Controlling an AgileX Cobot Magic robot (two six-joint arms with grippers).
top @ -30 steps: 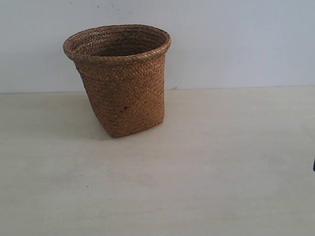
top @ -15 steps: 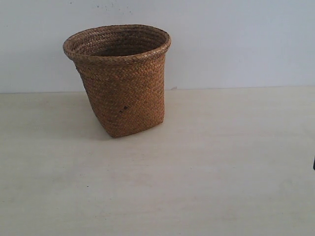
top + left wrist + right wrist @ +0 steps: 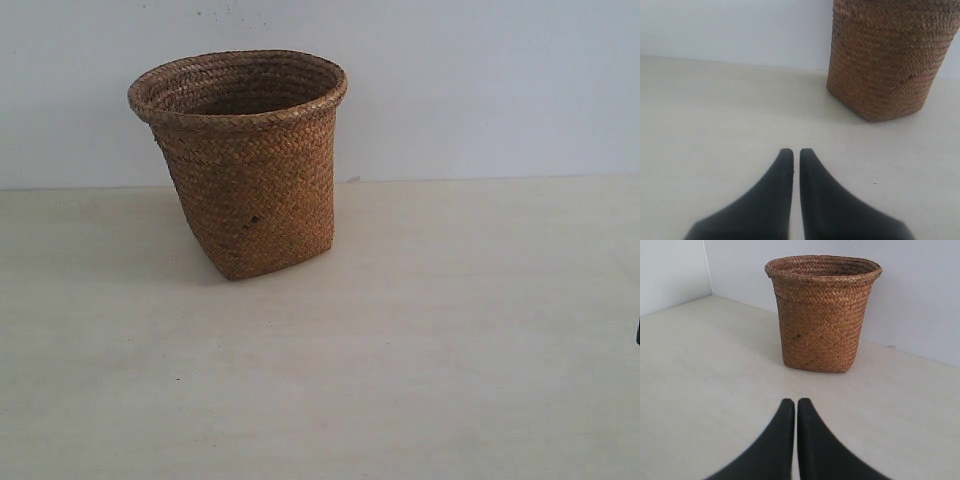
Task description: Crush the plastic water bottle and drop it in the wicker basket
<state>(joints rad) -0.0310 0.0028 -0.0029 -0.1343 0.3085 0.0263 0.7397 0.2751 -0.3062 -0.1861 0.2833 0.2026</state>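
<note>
1. The plastic water bottle shows in none of the views, so I cannot tell where it is (the inside of the basket is hidden too).
2. The wicker basket (image 3: 255, 190) stands upright on the worktop (image 3: 450, 330), close to the wall (image 3: 480, 90), with its wide mouth open upward.
3. The left hand (image 3: 795, 152) is clenched on nothing, with only a thin slit between its tips. The right hand (image 3: 795, 402) is clenched and empty as well.
4. Such a bottle is likely light, thin-walled and slippery, and would buckle easily. Mid-body across the ribs seems the best hold, since the capped neck would resist.
5. Open worktop lies in front of and beside the basket. The rolled rim flares past the base, so a drop should come from above its centre.
</note>
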